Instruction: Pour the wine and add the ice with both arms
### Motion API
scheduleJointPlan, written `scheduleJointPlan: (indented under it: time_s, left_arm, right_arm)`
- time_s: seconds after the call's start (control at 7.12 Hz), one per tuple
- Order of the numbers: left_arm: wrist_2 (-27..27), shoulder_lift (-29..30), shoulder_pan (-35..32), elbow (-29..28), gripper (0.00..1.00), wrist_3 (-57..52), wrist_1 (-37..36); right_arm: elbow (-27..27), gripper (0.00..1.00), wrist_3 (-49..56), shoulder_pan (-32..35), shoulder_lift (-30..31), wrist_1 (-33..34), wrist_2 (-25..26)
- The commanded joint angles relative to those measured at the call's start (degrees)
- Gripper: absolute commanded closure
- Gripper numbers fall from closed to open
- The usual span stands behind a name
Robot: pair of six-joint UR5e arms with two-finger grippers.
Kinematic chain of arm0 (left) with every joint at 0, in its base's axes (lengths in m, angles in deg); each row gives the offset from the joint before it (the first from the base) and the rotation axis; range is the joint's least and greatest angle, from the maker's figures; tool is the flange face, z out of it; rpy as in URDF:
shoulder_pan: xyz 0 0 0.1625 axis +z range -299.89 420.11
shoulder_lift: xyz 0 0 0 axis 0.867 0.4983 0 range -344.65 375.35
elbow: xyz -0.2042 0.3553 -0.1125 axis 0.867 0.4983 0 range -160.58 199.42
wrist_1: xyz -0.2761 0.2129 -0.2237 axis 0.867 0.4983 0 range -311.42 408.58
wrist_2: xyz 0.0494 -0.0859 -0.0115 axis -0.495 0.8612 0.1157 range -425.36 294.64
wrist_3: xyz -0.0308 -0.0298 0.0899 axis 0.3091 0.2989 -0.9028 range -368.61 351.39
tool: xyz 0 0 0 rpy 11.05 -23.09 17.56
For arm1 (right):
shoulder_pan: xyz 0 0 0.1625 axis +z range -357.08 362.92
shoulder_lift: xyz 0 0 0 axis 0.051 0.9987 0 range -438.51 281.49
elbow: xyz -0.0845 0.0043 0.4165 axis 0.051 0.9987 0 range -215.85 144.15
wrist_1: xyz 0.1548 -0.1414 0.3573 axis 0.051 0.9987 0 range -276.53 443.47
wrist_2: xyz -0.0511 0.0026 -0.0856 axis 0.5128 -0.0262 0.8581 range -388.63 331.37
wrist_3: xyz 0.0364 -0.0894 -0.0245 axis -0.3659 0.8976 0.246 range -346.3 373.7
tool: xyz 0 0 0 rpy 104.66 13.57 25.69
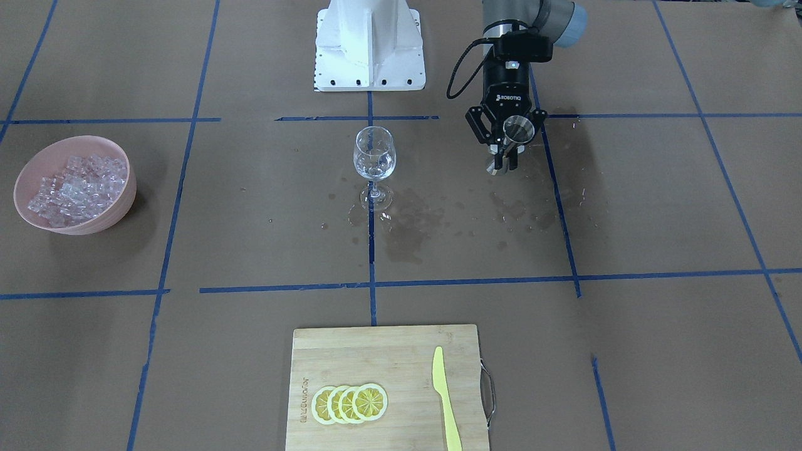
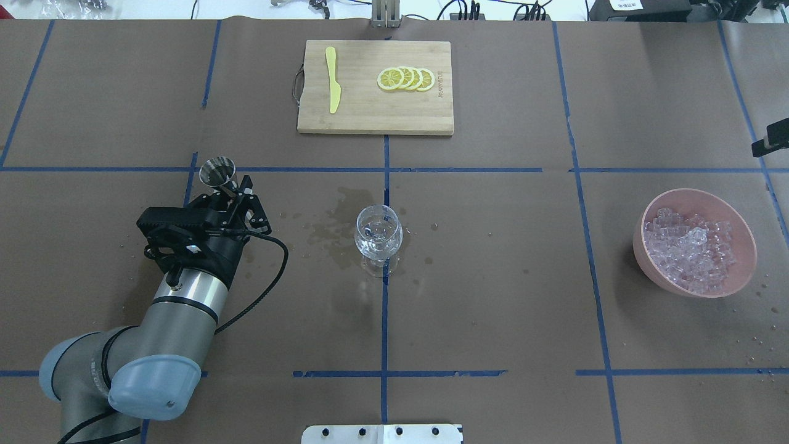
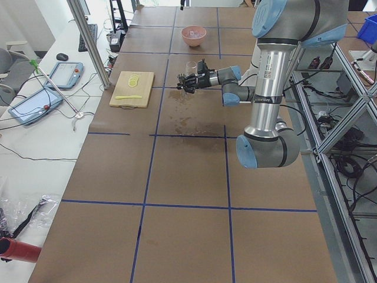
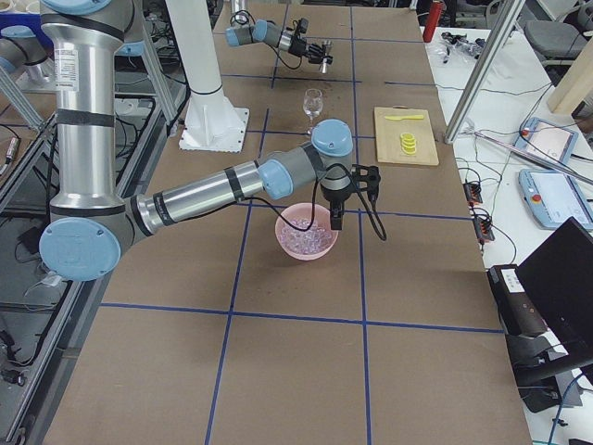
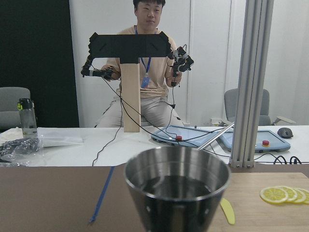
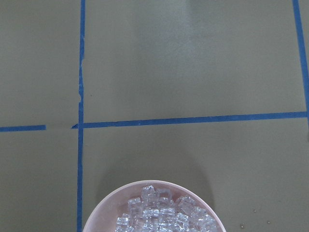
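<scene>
The left arm (image 2: 179, 296), brushed silver tube with pale-blue joint caps, reaches over the counter (image 1: 626, 207), which is covered in matte brown paper crossed by blue tape lines (image 1: 476, 282). Its black left tool (image 1: 505, 152) is pinched on the narrow waist of a polished steel jigger (image 1: 517, 129), a double-cone measure held upright with its wider, round mouth on top. The left wrist view shows a dark, mirror-like inside, and I cannot tell whether liquid sits there. Well to one side stands a stemmed wine glass (image 1: 374, 153), thin and clear, its foot on a tape line among dark wet stains (image 1: 407, 228) in the paper. The wine (image 1: 374, 168), a small colourless measure, glints in the bottom of the glass's rounded bowl. The ice (image 1: 78, 188), a heap of small glassy cubes, fills a smooth pink bowl (image 1: 53, 155) near the far end of the counter. The right arm (image 4: 213, 190) stretches out over it, and the right tool (image 4: 335, 211) points straight down above the bowl's rim. Its fingers are spread wide. A pale bamboo cutting board (image 1: 376, 357) carries four overlapping lemon slices (image 1: 351, 403) and a yellow plastic knife (image 1: 445, 401).
</scene>
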Motion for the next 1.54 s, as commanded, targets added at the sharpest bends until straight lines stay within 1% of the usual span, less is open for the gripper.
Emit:
scheduleJointPlan:
  time_s: [0.0, 0.14, 0.28, 0.42, 0.56, 0.7, 0.84, 1.26, 1.4]
  left_arm:
    - [2.0, 1.9, 0.1, 0.4, 1.0, -0.2, -0.3]
    - [2.1, 2.9, -0.1, 2.2, 1.0, -5.6, -0.4]
    - [2.1, 2.9, -0.1, 2.8, 1.0, -6.0, -0.4]
    - [2.1, 3.0, 0.0, 3.0, 1.0, -6.4, -0.4]
    - [2.1, 3.2, 0.0, 3.0, 1.0, -6.4, -0.3]
    - [2.0, 3.2, -0.1, 3.9, 1.0, -6.7, -0.4]
    - [2.0, 3.2, -0.1, 4.4, 1.0, -10.0, -0.4]
    - [1.8, 4.1, 0.8, 4.0, 1.0, -13.3, -0.6]
    - [1.7, 6.0, 1.1, 3.6, 1.0, -15.9, -2.0]
  right_arm:
    - [-1.9, 0.0, -1.8, -2.6, 1.7, -2.7, 1.6]
    - [-1.9, 0.0, -2.1, -4.4, 2.0, -3.8, 2.1]
    - [-2.0, 0.0, -2.1, -5.9, 2.6, -4.0, 3.9]
    - [-2.0, 0.0, -2.1, -7.3, 5.6, -8.5, 5.5]
    - [-2.0, 0.0, -3.2, -9.4, 9.5, -14.6, 8.3]
    - [-1.9, 0.0, -4.8, -10.9, 9.9, -15.1, 8.8]
    - [-1.8, 0.0, -5.5, -13.5, 9.8, -15.1, 12.3]
    - [-1.6, 0.0, -8.0, -16.2, 9.5, -15.3, 12.8]
    - [-1.7, 0.0, -8.2, -16.4, 9.5, -15.3, 12.8]
